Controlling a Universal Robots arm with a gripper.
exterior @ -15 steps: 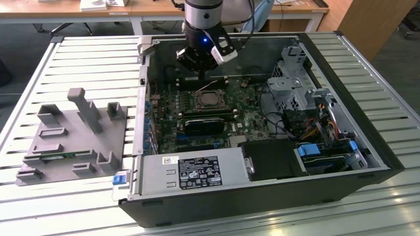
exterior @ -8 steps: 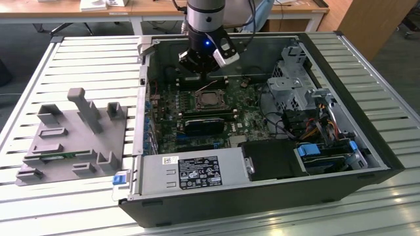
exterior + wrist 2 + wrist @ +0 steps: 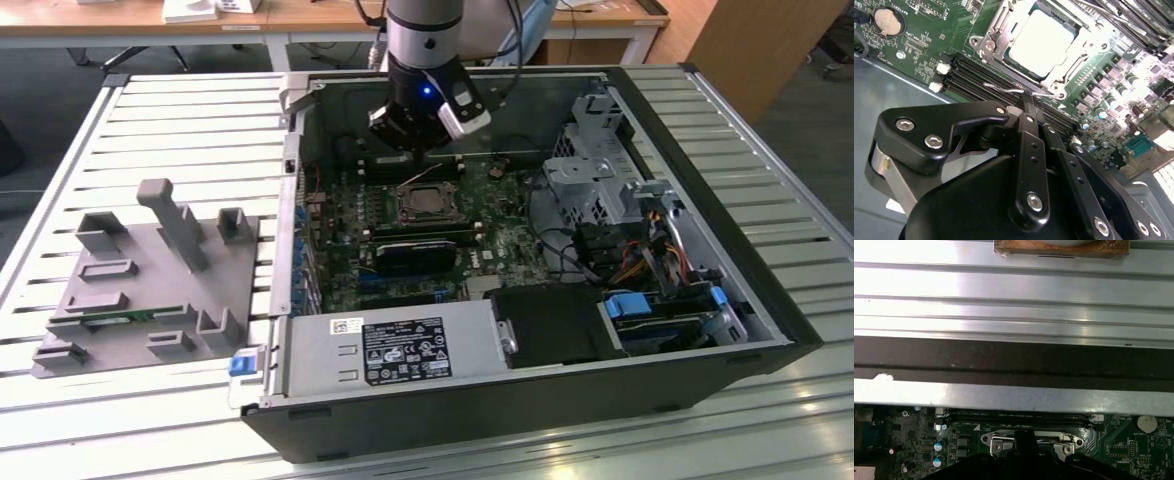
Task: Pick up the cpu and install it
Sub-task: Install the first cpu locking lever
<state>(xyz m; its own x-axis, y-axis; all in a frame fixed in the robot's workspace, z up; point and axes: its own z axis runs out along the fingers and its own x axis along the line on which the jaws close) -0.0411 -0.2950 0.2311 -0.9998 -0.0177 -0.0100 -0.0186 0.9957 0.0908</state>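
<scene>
I am hanging my arm straight down into the open computer case (image 3: 694, 300), my gripper (image 3: 424, 160) hovering just beyond the socket. My fingers (image 3: 1026, 107) are pressed together, holding nothing. The cpu (image 3: 1043, 41) is sitting in the motherboard socket; the second wrist view is showing its silvery top, while the exterior view is showing the grey fixture (image 3: 147, 285) beside the case on the slatted surface (image 3: 134, 110).

Matt silvery metal cpu (image 3: 1041, 44); ribbed shiny metal table (image 3: 120, 130).

Silver-grey arm (image 3: 424, 25) with a glowing blue light at the wrist. Black gripper (image 3: 1026, 107): rounded linkage plates fastened with bright silver screws.
</scene>
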